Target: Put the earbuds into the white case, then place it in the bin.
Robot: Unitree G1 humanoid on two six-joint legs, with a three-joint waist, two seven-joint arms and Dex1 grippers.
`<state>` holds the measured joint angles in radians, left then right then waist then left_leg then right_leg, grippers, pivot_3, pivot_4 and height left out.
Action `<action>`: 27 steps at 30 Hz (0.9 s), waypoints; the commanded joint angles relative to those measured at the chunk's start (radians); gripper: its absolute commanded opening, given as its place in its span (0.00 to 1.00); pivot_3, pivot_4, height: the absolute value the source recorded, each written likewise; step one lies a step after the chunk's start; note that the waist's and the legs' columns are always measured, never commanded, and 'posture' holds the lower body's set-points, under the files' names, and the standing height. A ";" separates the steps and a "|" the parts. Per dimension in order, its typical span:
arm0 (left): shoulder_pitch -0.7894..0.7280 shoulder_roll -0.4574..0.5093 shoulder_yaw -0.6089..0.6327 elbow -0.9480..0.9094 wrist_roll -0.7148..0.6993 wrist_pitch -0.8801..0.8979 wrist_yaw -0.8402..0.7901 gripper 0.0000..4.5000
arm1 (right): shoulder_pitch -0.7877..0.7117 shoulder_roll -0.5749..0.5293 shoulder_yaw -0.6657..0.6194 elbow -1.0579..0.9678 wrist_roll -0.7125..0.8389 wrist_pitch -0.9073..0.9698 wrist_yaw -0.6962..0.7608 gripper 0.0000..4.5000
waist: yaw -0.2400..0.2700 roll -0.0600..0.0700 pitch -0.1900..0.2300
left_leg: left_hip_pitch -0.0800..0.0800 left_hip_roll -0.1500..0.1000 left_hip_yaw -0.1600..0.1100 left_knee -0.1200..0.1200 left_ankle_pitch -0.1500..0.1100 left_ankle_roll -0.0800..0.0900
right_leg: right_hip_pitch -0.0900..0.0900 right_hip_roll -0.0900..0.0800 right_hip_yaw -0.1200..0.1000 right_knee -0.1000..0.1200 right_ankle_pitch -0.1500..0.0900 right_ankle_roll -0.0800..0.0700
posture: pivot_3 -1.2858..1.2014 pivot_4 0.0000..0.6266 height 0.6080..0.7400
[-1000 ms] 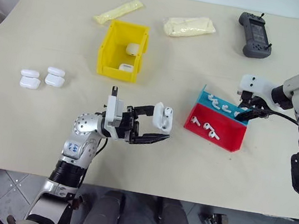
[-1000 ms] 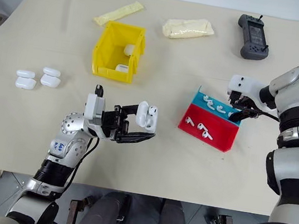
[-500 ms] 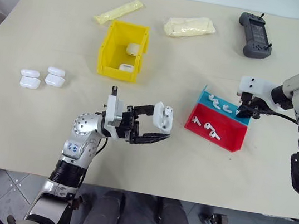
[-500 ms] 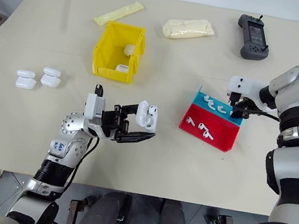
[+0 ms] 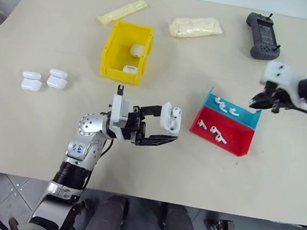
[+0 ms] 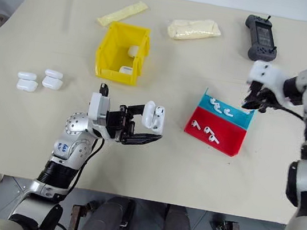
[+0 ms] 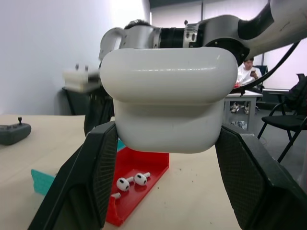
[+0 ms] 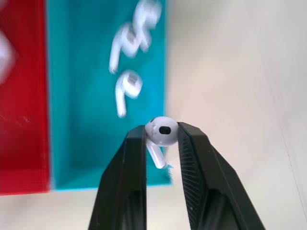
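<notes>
On the far left of the pale beige table [image 5: 33,149] lie two small glossy white earbud cases [image 5: 44,80], side by side and closed. Further in and toward the table's far side stands the bright yellow rectangular plastic bin [image 5: 126,51], with two more white cases resting inside it. Nearer the front edge, the left gripper [image 5: 166,129] holds a glossy white rounded case [image 5: 171,118] above the table, its two black fingers clamped on the case's lower body and its lid hinged open. To the right sits a shallow red-and-teal plastic tray [image 5: 225,129] with several tiny white earbuds [image 5: 217,135] loose in both halves. Above the tray's right end, the right gripper [image 8: 161,135] pinches one tiny glossy white earbud [image 8: 161,133] between its narrowed black fingertips, stem hanging down. A dark grey handheld controller [image 5: 261,35] lies at the far right corner.
</notes>
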<state>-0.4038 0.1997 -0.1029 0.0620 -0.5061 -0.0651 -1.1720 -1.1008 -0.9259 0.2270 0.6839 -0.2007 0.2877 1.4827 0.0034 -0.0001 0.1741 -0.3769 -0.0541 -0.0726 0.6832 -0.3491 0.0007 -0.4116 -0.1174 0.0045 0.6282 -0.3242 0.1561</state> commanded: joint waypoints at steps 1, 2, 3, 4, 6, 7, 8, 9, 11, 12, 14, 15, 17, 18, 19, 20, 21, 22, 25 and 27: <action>-0.029 -0.012 -0.003 0.014 -0.012 0.000 -0.010 0.61 | 0.154 -0.042 -0.138 -0.347 0.195 0.289 0.075 0.13 | 0.002 0.000 0.000 | 0.000 0.000 0.000 0.000 0.000 0.000 | 0.001 0.000 0.000 0.000 0.000 0.000 | 0.52 0.24 1.00; -0.036 -0.014 -0.003 0.022 -0.010 -0.001 -0.012 0.61 | 0.212 -0.042 -0.180 -0.449 0.255 0.375 0.068 0.13 | 0.003 0.000 0.000 | 0.000 0.000 0.000 0.000 0.000 0.000 | 0.001 0.000 0.000 0.000 0.000 0.000 | 0.52 0.24 1.00; -0.043 -0.016 -0.003 0.033 -0.008 -0.004 -0.015 0.61 | 0.270 -0.041 -0.216 -0.545 0.302 0.460 0.048 0.13 | 0.006 0.000 0.000 | 0.000 0.000 -0.001 0.001 0.000 0.000 | 0.001 0.000 -0.001 0.000 0.000 0.000 | 0.52 0.24 1.00; -0.047 -0.017 -0.002 0.039 -0.008 -0.006 -0.017 0.61 | 0.308 -0.043 -0.237 -0.607 0.333 0.512 0.024 0.13 | 0.005 0.000 0.000 | 0.000 0.001 -0.001 0.001 0.000 0.000 | 0.001 0.000 0.000 0.000 0.000 0.000 | 0.52 0.24 1.00; -0.066 -0.025 -0.002 0.061 -0.004 -0.006 -0.014 0.61 | 0.444 0.037 -0.355 -0.796 0.457 0.611 -0.059 0.13 | 0.009 0.000 0.000 | 0.000 0.000 0.000 0.001 0.000 0.000 | 0.000 0.000 0.001 0.000 0.000 0.000 | 0.52 0.24 1.00; -0.075 -0.029 -0.001 0.070 -0.004 -0.003 -0.011 0.61 | 0.498 0.096 -0.422 -0.879 0.526 0.659 -0.105 0.13 | 0.011 0.000 0.000 | 0.000 0.001 0.000 0.001 0.000 0.000 | 0.000 0.000 0.000 0.000 0.000 0.000 | 0.52 0.24 1.00; -0.082 -0.032 0.000 0.077 -0.003 -0.004 -0.011 0.61 | 0.540 0.146 -0.475 -0.941 0.586 0.686 -0.140 0.13 | 0.010 0.000 0.000 | 0.000 0.002 0.000 0.001 0.000 0.000 | 0.000 0.001 0.000 0.000 0.000 0.000 | 0.52 0.24 1.00; -0.085 -0.031 -0.002 0.081 -0.001 -0.003 -0.015 0.61 | 0.566 0.206 -0.529 -0.989 0.641 0.714 -0.186 0.13 | 0.013 0.000 0.000 | 0.000 0.002 0.000 0.001 0.000 -0.001 | 0.000 0.001 0.001 0.000 0.000 0.000 | 0.52 0.24 1.00; -0.091 -0.024 -0.009 0.088 0.011 0.001 -0.021 0.61 | 0.601 0.317 -0.612 -1.068 0.737 0.757 -0.286 0.13 | 0.016 0.000 0.000 | 0.000 0.001 0.001 0.002 0.000 -0.001 | 0.000 0.001 0.001 0.001 0.000 0.000 | 0.52 0.24 1.00; -0.097 -0.014 -0.016 0.092 0.019 0.022 -0.019 0.61 | 0.616 0.359 -0.636 -1.102 0.769 0.784 -0.339 0.13 | 0.018 0.000 0.000 | 0.000 0.001 0.000 0.002 0.000 0.000 | 0.000 0.001 0.001 0.001 0.000 0.000 | 0.52 0.24 1.00; -0.109 0.000 -0.021 0.101 0.035 0.039 -0.013 0.61 | 0.620 0.425 -0.676 -1.146 0.858 0.851 -0.420 0.13 | 0.020 0.000 0.000 | 0.000 0.000 0.000 0.002 0.000 0.000 | 0.000 0.000 0.001 0.002 0.000 0.000 | 0.52 0.24 1.00; -0.115 0.005 -0.022 0.106 0.041 0.044 -0.011 0.61 | 0.611 0.467 -0.704 -1.161 0.922 0.894 -0.466 0.13 | 0.020 0.000 0.000 | 0.000 0.000 0.000 0.002 0.000 0.000 | 0.000 0.000 0.001 0.002 0.000 0.000 | 0.52 0.24 1.00; -0.124 0.013 -0.026 0.115 0.063 0.042 -0.003 0.61 | 0.590 0.544 -0.742 -1.188 1.032 0.949 -0.560 0.13 | 0.019 0.000 0.000 | 0.000 0.000 -0.001 0.002 0.000 0.000 | 0.000 0.000 0.001 0.002 0.000 0.000 | 0.52 0.24 1.00; -0.127 0.018 -0.029 0.116 0.072 0.047 0.001 0.61 | 0.594 0.562 -0.744 -1.204 1.071 0.962 -0.593 0.13 | 0.019 0.000 0.000 | 0.000 0.000 -0.001 0.002 0.000 0.000 | 0.000 0.000 0.001 0.005 0.000 0.000 | 0.52 0.24 1.00; -0.130 0.021 -0.031 0.118 0.081 0.049 0.007 0.61 | 0.607 0.579 -0.740 -1.221 1.104 0.966 -0.619 0.13 | 0.019 0.000 0.000 | 0.000 -0.001 -0.001 0.002 0.000 0.000 | 0.000 0.000 0.001 0.006 0.000 0.000 | 0.52 0.24 1.00; -0.132 0.021 -0.033 0.118 0.087 0.051 0.012 0.61 | 0.619 0.588 -0.735 -1.232 1.132 0.968 -0.644 0.13 | 0.019 0.000 0.000 | 0.000 -0.001 -0.002 0.002 0.000 0.000 | -0.001 0.000 0.001 0.007 0.000 0.000 | 0.52 0.24 1.00; -0.134 0.023 -0.035 0.115 0.092 0.057 0.016 0.61 | 0.638 0.598 -0.722 -1.244 1.152 0.963 -0.670 0.13 | 0.019 0.000 0.000 | 0.000 -0.001 -0.002 0.002 0.000 0.000 | -0.001 0.000 0.001 0.007 0.000 0.000 | 0.52 0.24 1.00; -0.138 0.025 -0.038 0.115 0.101 0.059 0.024 0.61 | 0.655 0.607 -0.708 -1.254 1.169 0.953 -0.693 0.13 | 0.019 0.000 0.000 | 0.000 -0.001 -0.002 0.002 0.000 0.000 | -0.001 0.000 0.001 0.007 0.000 0.000 | 0.52 0.24 1.00; -0.144 0.024 -0.039 0.110 0.110 0.065 0.034 0.61 | 0.711 0.611 -0.656 -1.277 1.193 0.910 -0.742 0.13 | 0.017 0.000 0.000 | 0.001 -0.001 -0.002 0.002 0.000 0.000 | -0.001 0.000 0.001 0.007 0.000 0.000 | 0.52 0.24 1.00; -0.145 0.022 -0.035 0.105 0.108 0.075 0.039 0.61 | 0.748 0.602 -0.627 -1.284 1.201 0.879 -0.757 0.13 | 0.016 0.000 0.000 | 0.001 -0.001 -0.001 0.001 0.000 0.000 | -0.001 0.000 0.001 0.007 0.000 0.000 | 0.52 0.24 1.00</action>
<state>-0.5364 0.2215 -0.1383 0.1983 -0.3968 0.0097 -1.1416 -0.3600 -0.3186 -0.4107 -0.5557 0.9700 1.2021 0.7379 0.0193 -0.0002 0.1740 -0.3763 -0.0555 -0.0741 0.6847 -0.3493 0.0006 -0.4123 -0.1172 0.0053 0.6357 -0.3237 0.1559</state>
